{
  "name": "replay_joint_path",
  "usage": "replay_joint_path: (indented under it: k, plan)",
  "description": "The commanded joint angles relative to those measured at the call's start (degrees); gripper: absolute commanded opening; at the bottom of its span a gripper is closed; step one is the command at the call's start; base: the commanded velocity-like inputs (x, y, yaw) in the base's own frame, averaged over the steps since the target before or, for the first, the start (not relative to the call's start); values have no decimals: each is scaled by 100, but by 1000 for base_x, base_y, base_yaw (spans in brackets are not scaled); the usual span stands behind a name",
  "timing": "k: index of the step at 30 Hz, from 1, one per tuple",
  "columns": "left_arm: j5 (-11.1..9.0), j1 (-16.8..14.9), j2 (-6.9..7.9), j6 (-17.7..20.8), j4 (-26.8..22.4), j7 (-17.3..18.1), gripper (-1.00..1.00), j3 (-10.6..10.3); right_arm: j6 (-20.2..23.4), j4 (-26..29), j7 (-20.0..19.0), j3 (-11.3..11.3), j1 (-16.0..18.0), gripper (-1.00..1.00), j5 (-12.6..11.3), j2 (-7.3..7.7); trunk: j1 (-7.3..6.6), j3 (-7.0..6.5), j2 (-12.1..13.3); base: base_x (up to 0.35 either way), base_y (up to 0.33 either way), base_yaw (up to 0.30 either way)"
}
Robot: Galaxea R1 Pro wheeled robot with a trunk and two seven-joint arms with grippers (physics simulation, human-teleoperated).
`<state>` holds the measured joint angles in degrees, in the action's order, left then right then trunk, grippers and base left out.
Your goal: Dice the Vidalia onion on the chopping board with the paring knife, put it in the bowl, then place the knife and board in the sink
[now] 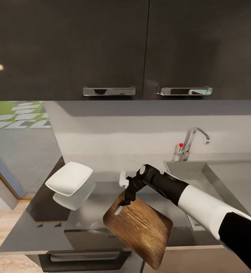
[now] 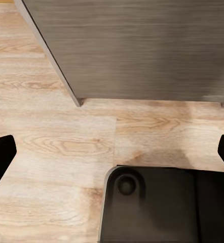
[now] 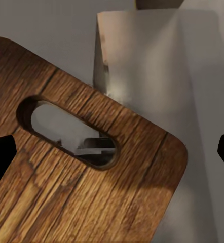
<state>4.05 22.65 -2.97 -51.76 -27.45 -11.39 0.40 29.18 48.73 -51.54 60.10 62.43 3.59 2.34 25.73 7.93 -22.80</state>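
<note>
Brown wood-grain chopping board (image 1: pixel 140 233): tilted, overhanging the front edge of the grey bench (image 1: pixel 34 223), its slotted handle end directly beneath the right pincer (image 1: pixel 126 200). Long axis runs from the pincer diagonally back toward the robot and to its right.

Right pincer: poised over the handle slot (image 3: pixel 71 132); in the right wrist view its dark fingertips (image 3: pixel 0 157) stand wide apart on either side of the board, so it reads as spread and not clamped; whether any part touches the wood cannot be told.

Left pincer (image 2: pixel 112 152): fingers parted, holding nothing, pointing at the wood floor (image 2: pixel 56 147) beside a dark cabinet; well away from the board. Right arm is the nearer.

Sink (image 1: pixel 193 178): beyond and to the right of the right pincer, tap (image 1: pixel 191 144) at its back rim.

White bowl (image 1: pixel 69 178): on the bench to the left of the right pincer.

White piece at the right pincer is part of the pincer itself.

Judgement: next move turns on closing across the slotted end, then carrying rightward to the basin.
</note>
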Motion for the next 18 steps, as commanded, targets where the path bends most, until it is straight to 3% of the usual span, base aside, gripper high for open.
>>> replay_joint_path:
  k: [1,7,18]
  plan:
    - [44,2,-2,-1,-5,-40,100,4,18,13,-23,8,6,100,37,3,5,19,-12,138,0,0]
    - [44,3,-2,-1,10,-39,100,4,18,13,-23,9,6,100,37,2,5,65,-12,122,0,0]
    - [44,3,-2,-1,11,-39,100,4,18,13,-23,11,6,100,37,3,5,155,-12,12,0,0]
